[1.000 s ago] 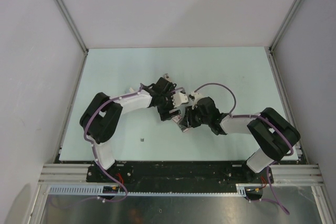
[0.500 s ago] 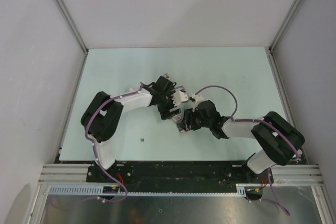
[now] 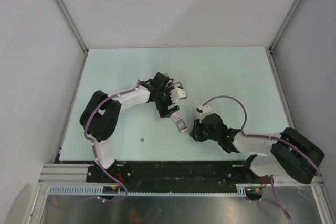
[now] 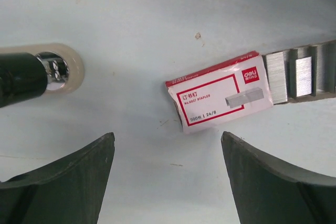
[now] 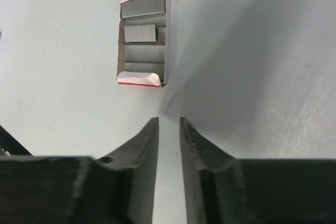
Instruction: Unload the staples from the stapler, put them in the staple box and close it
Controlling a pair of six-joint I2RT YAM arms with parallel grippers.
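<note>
Left pincer point(image 4: 168, 142): fingers spread wide apart and holding nothing, hanging low over the pale table point(image 3: 236, 77) near its middle.
Stapler point(image 4: 31, 74): lies on the table ahead of the left pincer, at the left edge of the left wrist view. Only a rounded beige end, a dark body and a shiny metal tip show; the rest is cut off. Neither pincer touches it.
Staple box point(image 4: 220, 95): a small red-and-white sleeve lying flat, apart from the stapler on its right and between the two pincers. Its tray point(image 5: 143, 38) is slid partly out and holds grey strips of staples.
Right pincer point(image 5: 169, 124): fingers almost together, with a thin strip of table showing between them and nothing held. It points at the open end of the box from a little way off.
Done so far: cannot tell. The stapler's magazine is out of sight, so it is unclear whether it is open or emptied, or whether any strip in the tray came from it.
Left to do: probably take hold of the stapler, open it and draw out its staples.
</note>
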